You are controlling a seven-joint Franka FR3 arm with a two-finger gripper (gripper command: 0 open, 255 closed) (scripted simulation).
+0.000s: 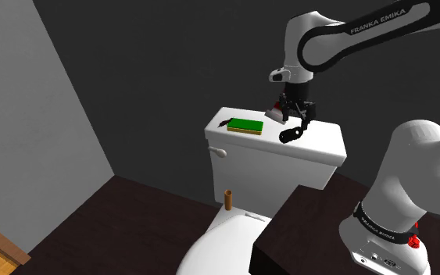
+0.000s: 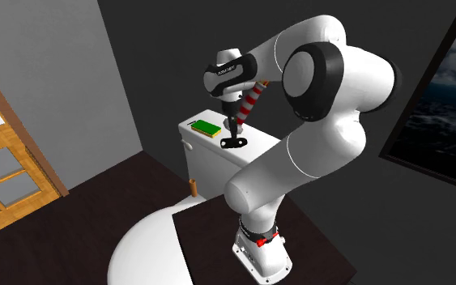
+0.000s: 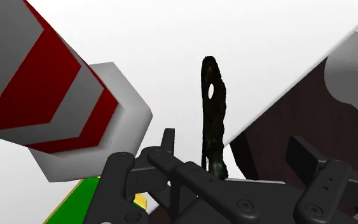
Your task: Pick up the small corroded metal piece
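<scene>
The small corroded metal piece (image 1: 288, 134) appears in the shoulder view as a dark, oblong scrap over the white tank lid (image 1: 323, 147) of a toilet, towards the end of the lid at that view's right. The gripper (image 1: 298, 123) hangs right above it, pointing down. On the same lid we see a flat green block (image 1: 246, 124) with a yellow edge, well apart from the piece, and a red-and-white striped post (image 1: 273, 112) partly hidden behind the hand. The tank (image 1: 265, 176) is shut under its lid, so we see nothing of its inside. The bowl's white cover (image 1: 214, 250) is down as well. A small brown cylinder (image 1: 227, 200) stands between the tank and the cover.

In the second exterior view the arm arches over its dark stand (image 2: 210, 235). The piece lies under the hand, near the lid's front edge, with the green block beyond it. A wooden door (image 2: 11, 166) shows at that view's left and a dark window (image 2: 445, 97) at its right.

In the wrist view the piece shows as a blackish, rough strip with a hole near its far end, set against the white lid. Its near end runs in between the fingers (image 3: 169, 145), which stand wide apart. We cannot tell whether either one touches it. The striped post rises beside them.
</scene>
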